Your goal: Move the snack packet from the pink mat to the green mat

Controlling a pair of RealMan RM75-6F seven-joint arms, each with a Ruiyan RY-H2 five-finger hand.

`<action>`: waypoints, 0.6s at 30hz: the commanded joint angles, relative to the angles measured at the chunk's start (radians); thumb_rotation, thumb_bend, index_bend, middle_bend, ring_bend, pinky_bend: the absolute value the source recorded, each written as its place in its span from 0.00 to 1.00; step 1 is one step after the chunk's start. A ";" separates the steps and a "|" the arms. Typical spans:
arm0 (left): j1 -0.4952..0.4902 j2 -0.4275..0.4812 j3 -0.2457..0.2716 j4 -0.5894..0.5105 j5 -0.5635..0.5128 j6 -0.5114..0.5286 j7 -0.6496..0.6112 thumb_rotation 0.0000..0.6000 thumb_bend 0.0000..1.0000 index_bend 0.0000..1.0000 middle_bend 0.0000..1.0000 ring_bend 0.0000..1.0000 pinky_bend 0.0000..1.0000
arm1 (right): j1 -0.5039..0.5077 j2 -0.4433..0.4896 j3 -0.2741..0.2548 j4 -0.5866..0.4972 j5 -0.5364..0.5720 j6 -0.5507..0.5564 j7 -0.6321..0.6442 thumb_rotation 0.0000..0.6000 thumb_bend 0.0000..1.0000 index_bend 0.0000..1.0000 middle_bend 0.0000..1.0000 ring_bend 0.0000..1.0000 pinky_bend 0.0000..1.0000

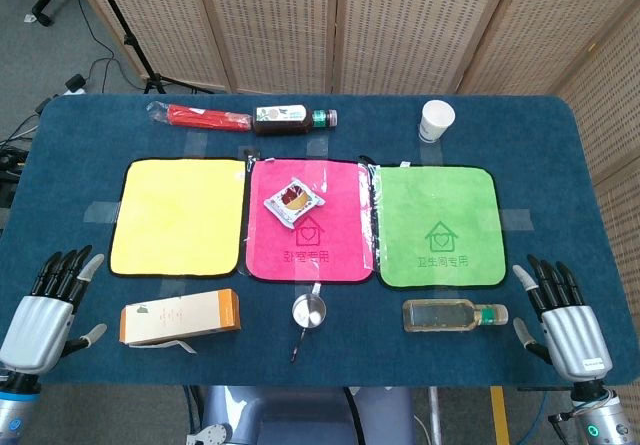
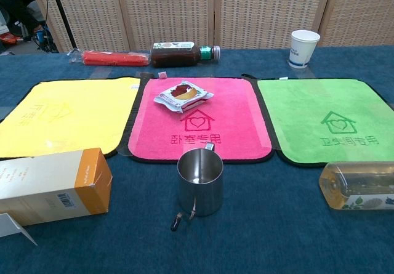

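Nothing done yet — packet [image 1: 293, 203] lies on pink mat [image 1: 340, 255], green mat [image 1: 440, 195] bare; left hand [image 1: 48, 310] and right hand [image 1: 562, 315] both released, fingers spread.

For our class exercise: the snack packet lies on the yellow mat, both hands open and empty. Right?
Not quite. The head view shows the snack packet on the pink mat, not yellow. Left hand and right hand are open and empty.
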 commanded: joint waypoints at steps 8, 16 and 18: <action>0.007 0.000 0.007 -0.003 0.019 0.017 0.003 1.00 0.12 0.00 0.00 0.00 0.00 | -0.003 0.001 -0.009 -0.001 -0.019 0.009 0.004 1.00 0.43 0.09 0.00 0.00 0.00; 0.009 0.001 0.007 -0.002 0.040 0.034 0.005 1.00 0.12 0.00 0.00 0.00 0.00 | 0.001 -0.004 0.001 0.003 -0.002 -0.002 -0.003 1.00 0.43 0.09 0.00 0.00 0.00; 0.009 -0.001 0.008 0.003 0.044 0.035 0.004 1.00 0.12 0.00 0.00 0.00 0.00 | 0.004 -0.006 0.002 0.007 0.001 -0.009 -0.007 1.00 0.42 0.09 0.00 0.00 0.00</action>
